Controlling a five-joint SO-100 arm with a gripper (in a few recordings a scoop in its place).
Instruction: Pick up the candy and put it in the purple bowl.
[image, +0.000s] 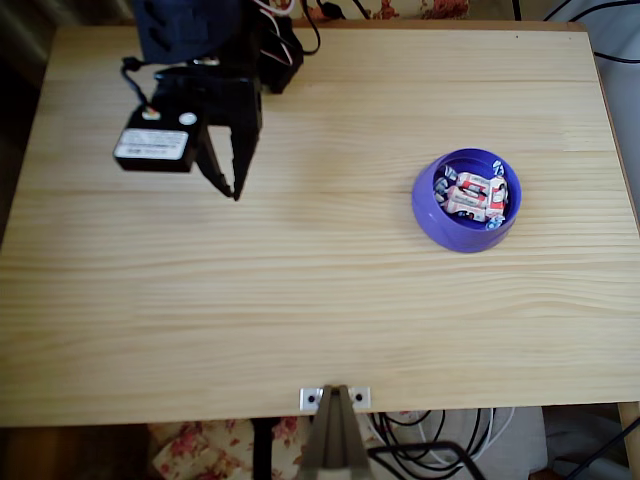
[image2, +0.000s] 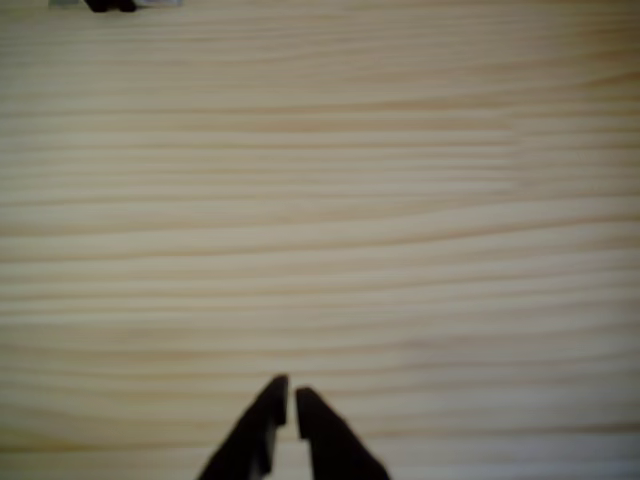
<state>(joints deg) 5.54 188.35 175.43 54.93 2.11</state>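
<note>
- Gripper (image: 233, 188) of the black arm is at the left part of the light wooden table (image: 320, 300) in the overhead view, pointing toward the near edge; its two fingers meet at the tips and nothing is between them.
- Wrist view shows the same fingers (image2: 262, 425) nearly touching, with a thin slit between them, above bare wood grain.
- Metal bracket (image: 335, 398) sits at the middle of the near table edge.
- Purple bowl (image: 432, 215) stands at the right part of the table, well apart from the gripper.
- Candy (image: 478, 195) lies inside the bowl; several wrapped pieces with red-white middles and blue-white ends are together there.
</note>
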